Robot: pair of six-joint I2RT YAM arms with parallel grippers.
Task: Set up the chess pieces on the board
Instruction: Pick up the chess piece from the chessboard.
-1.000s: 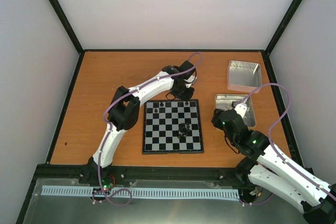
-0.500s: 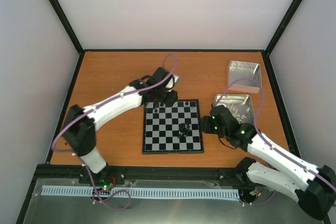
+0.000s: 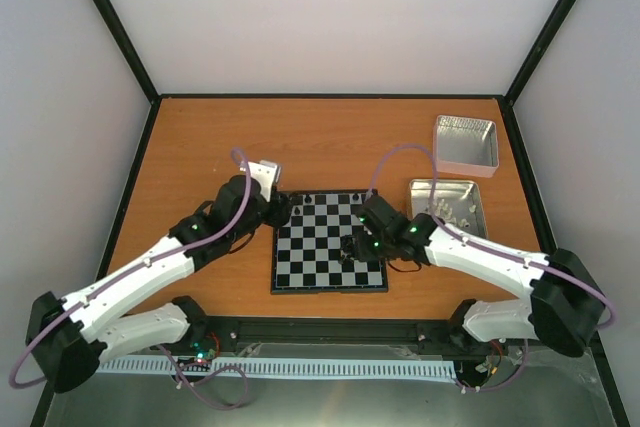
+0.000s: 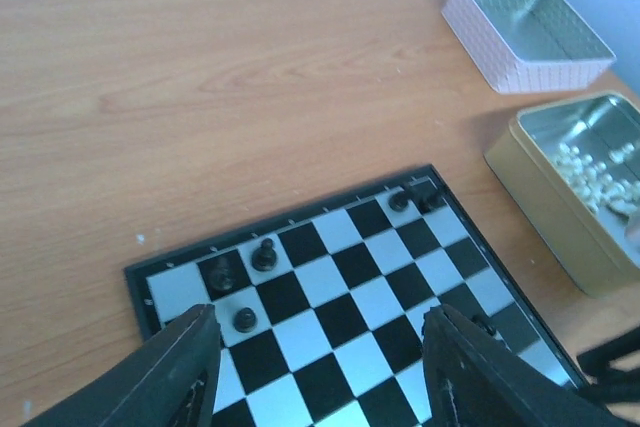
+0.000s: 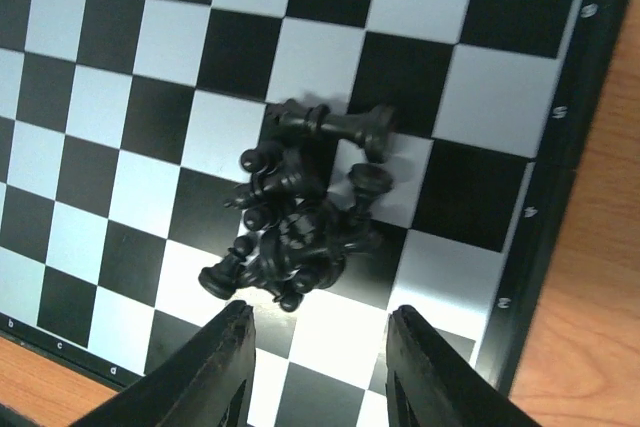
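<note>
1. I take the board point(image 3: 300, 269) as my landmark. It lies flat on the wooden table point(image 3: 200, 147), between the two arms.
2. Most of the black chess pieces point(image 5: 298, 219) lie in one tangled heap on the board. They are tipped over and touching each other, close to the board's right edge in its near half.
3. A few black pieces stand apart from the heap, along the board's far edge. Three upright pieces point(image 4: 264, 254) are by its far-left corner, and two more pieces point(image 4: 399, 200) are at its far-right corner.
4. My left gripper point(image 4: 320, 372) hangs over the board's far-left part, to the left of those three pieces. Its jaws are spread wide with nothing between them.
5. My right gripper point(image 5: 320, 362) is over the board right beside the heap. Its jaws are also spread and grip nothing. I cannot tell whether the fingertips touch the board.
6. A gold-sided tin point(image 4: 545, 197) sits just off the board's right edge and holds small cream-white pieces point(image 4: 590, 172).
7. A silver tin point(image 4: 530, 72) stands farther out, beyond the board's far-right corner. It sits close to the gold-sided one but apart from it.
</note>
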